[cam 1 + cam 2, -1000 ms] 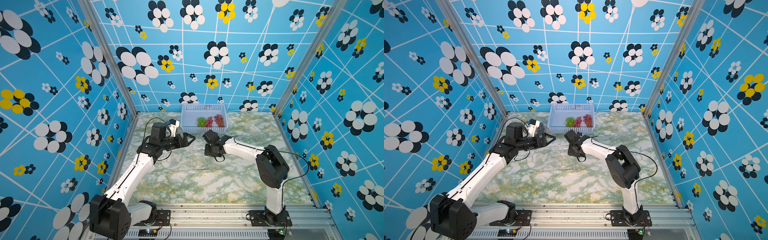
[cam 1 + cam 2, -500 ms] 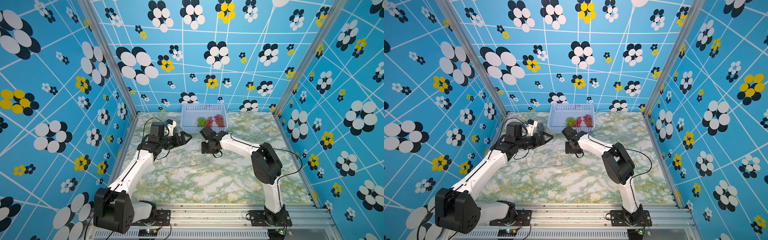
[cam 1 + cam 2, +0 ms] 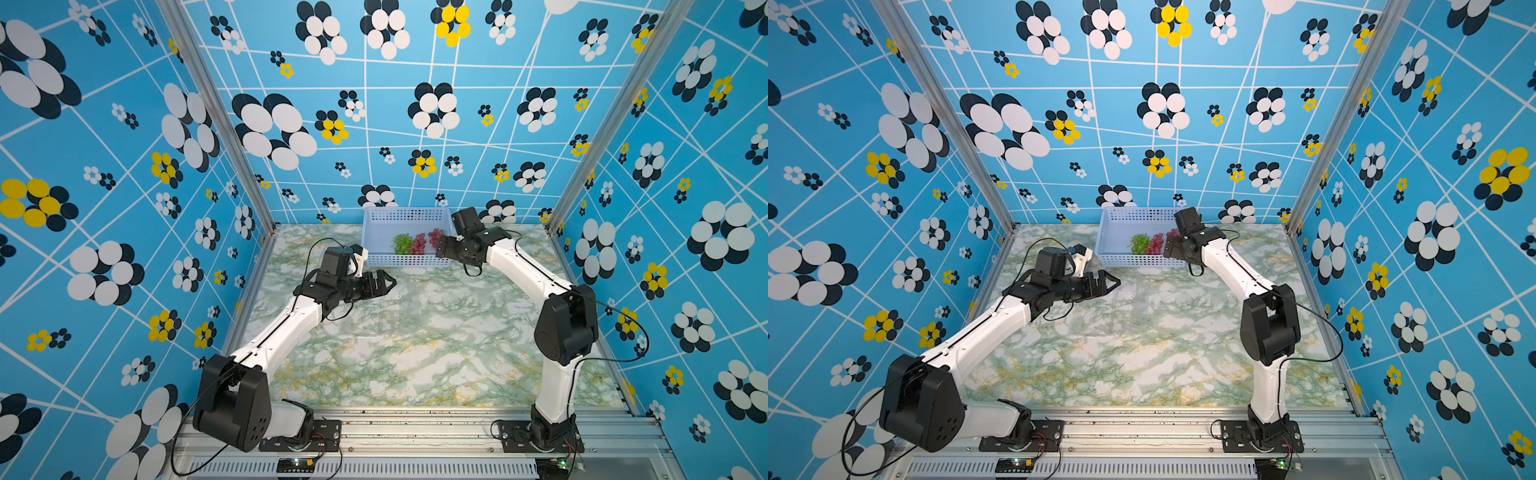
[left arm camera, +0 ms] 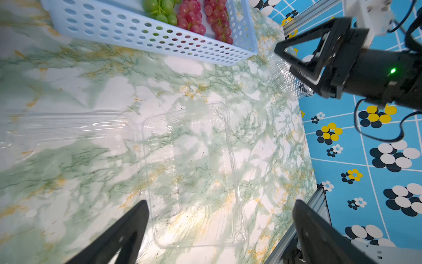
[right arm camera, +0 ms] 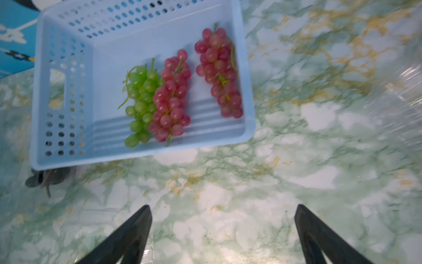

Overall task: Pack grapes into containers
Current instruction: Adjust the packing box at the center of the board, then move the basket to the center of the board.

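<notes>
right gripper [image 5: 222, 206], jaws spread and empty, hangs by the near-right corner of the basket [image 5: 148, 155]; the grapes [image 5: 173, 96] lie inside just left of it, bunches running near-to-far; left gripper [image 3: 390, 282], also open, sits farther off.

1. Walls [image 3: 374, 124]: bright blue, crossed by thin white lines, scattered with flowers of white, black and yellow ovals.
2. Tabletop [image 3: 415, 353]: white marble pattern, green veins, gold flecks.
3. Basket [image 3: 405, 259]: pale blue, rows of round holes.
4. Light green bunch [image 5: 141, 100]; red-pink bunch [image 5: 171, 96]; second red-pink bunch [image 5: 219, 70]; stems green.
5. Container [image 4: 189, 171]: clear, marble pattern showing through.
6. Left arm [image 3: 286, 332], right arm [image 3: 523, 270]: white links, black joints.
</notes>
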